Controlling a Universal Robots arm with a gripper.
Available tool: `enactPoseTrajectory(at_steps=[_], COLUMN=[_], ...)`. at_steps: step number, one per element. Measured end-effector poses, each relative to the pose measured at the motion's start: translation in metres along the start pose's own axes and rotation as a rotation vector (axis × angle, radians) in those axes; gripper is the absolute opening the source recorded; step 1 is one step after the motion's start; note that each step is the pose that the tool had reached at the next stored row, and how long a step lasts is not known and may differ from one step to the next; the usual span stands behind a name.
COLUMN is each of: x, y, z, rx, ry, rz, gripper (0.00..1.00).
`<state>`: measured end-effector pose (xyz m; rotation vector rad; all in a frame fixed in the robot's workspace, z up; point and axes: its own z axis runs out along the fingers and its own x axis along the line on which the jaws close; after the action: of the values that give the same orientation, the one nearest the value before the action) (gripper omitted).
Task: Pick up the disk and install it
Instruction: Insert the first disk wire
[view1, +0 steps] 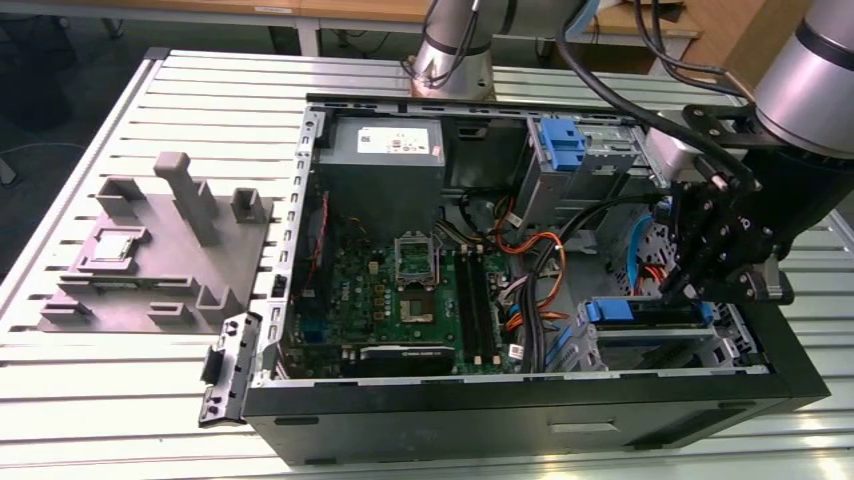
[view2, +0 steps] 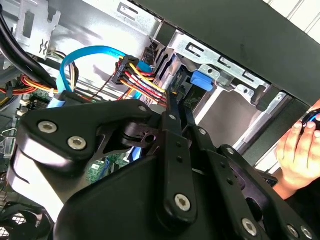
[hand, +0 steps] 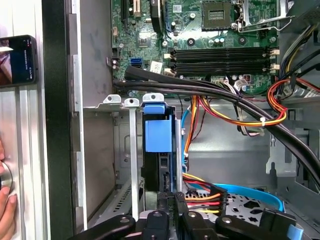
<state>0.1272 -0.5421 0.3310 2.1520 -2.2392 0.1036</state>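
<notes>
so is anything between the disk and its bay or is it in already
Nothing visible blocks it. The disk already sits in the drive cage, its blue carrier front level with the cage edge. The gripper is right at that carrier. The cable bundle runs beside the cage, not across the slot.

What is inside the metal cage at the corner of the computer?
The disk, with its blue carrier, stands in a slot of the drive cage. The gripper covers its back end. The neighbouring slots look empty.
</notes>
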Motion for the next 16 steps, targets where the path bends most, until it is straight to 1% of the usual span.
enactPoseTrajectory(at_steps=[5,14,15,16], x=[0.0021,0.0023,0.0024,0.0025], y=[0.0,0.0,-0.0001,-0.0001], z=[0.0033,0.0028,0.0015,-0.0004], rx=[-0.0001,-0.0003,-0.0003,-0.0003], ry=[-0.0001,-0.001,-0.001,-0.0009], rz=[0.002,0.002,0.002,0.002], gripper=[0.17,0.17,0.18,0.25])
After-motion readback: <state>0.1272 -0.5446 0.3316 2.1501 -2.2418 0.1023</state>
